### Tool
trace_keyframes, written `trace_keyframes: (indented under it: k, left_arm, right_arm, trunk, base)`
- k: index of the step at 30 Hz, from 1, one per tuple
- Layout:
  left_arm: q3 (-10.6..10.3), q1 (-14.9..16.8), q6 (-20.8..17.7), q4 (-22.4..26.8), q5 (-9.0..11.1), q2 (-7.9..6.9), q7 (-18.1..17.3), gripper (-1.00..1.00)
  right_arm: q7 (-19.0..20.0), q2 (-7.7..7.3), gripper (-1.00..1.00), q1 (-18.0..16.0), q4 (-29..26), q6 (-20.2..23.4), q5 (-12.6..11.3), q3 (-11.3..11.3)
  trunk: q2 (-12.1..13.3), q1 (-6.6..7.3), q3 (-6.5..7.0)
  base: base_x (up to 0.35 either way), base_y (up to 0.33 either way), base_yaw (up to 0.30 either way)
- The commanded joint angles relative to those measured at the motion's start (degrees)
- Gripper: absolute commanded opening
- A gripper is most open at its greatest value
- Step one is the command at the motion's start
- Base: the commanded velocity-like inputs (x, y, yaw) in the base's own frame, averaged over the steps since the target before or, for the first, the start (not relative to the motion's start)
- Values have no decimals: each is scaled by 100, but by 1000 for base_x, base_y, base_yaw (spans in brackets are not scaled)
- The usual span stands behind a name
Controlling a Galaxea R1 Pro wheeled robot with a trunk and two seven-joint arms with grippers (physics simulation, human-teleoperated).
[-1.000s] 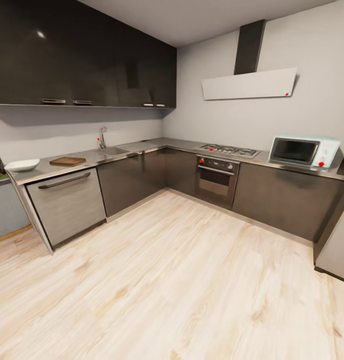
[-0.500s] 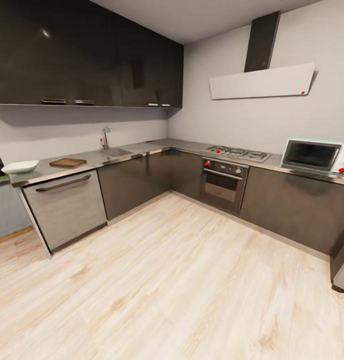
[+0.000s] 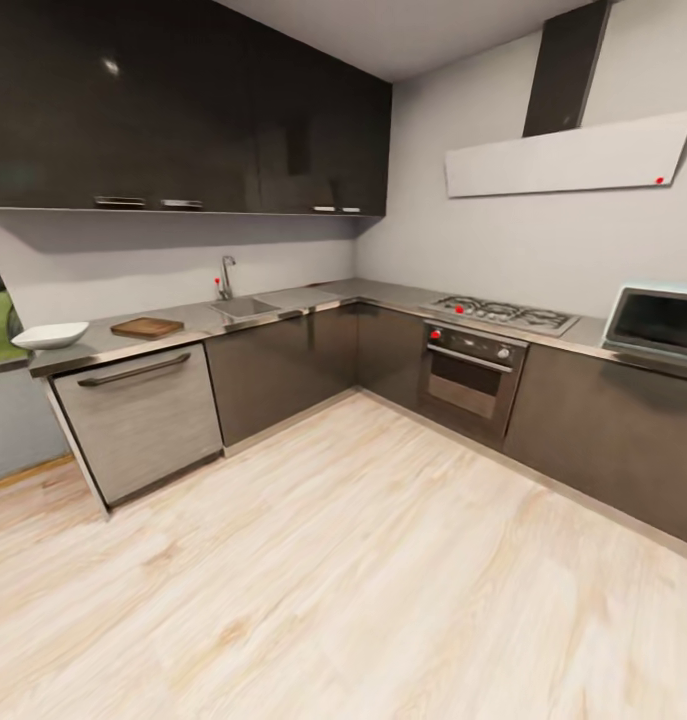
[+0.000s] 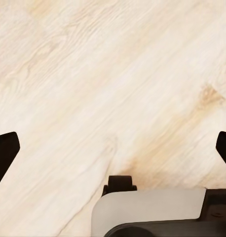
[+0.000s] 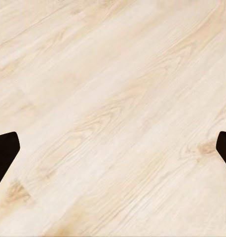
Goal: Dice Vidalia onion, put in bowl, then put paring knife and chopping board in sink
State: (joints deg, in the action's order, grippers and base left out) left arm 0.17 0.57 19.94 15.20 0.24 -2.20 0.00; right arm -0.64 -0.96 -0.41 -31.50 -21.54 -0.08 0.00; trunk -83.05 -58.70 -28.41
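Across the room, the grey countertop [image 3: 198,322] runs along the left wall. On it, the white bowl [image 3: 50,334] stands at the far left, with the brown chopping board [image 3: 147,326] just right of it. The sink [image 3: 245,306] with its tap [image 3: 225,277] lies further right. The Vidalia onion is hidden inside the sink at this distance, and the paring knife is too small to make out. In the wrist views, my left gripper [image 4: 113,148] and right gripper [image 5: 113,148] hang open over the wooden floor, holding nothing.
A light wooden floor [image 3: 363,560] stretches between me and the L-shaped cabinets. A steel dishwasher front [image 3: 141,420] sits under the bowl. A hob [image 3: 503,314], oven [image 3: 470,375] and microwave [image 3: 658,320] line the right wall under a hood [image 3: 573,155].
The whole head picture has slid to the right and the counter looks slightly nearer, so the camera has turned left and moved. Nothing on the counter has moved.
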Motion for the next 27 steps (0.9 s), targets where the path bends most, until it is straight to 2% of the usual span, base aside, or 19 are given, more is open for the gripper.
trace_keyframes:
  k: [1,27]
  left_arm:
    - [1,4,19,-3,2,0,0,100]
    - [1,4,19,-8,2,0,0,100]
  right_arm:
    - [-7,0,100,-3,3,-17,0,0]
    - [-7,0,100,-3,3,-17,0,0]
  trunk:
    - [-3,-3,-6]
    - [-3,-3,-6]
  base:
    - [293,-137,167]
    - [293,-143,197]
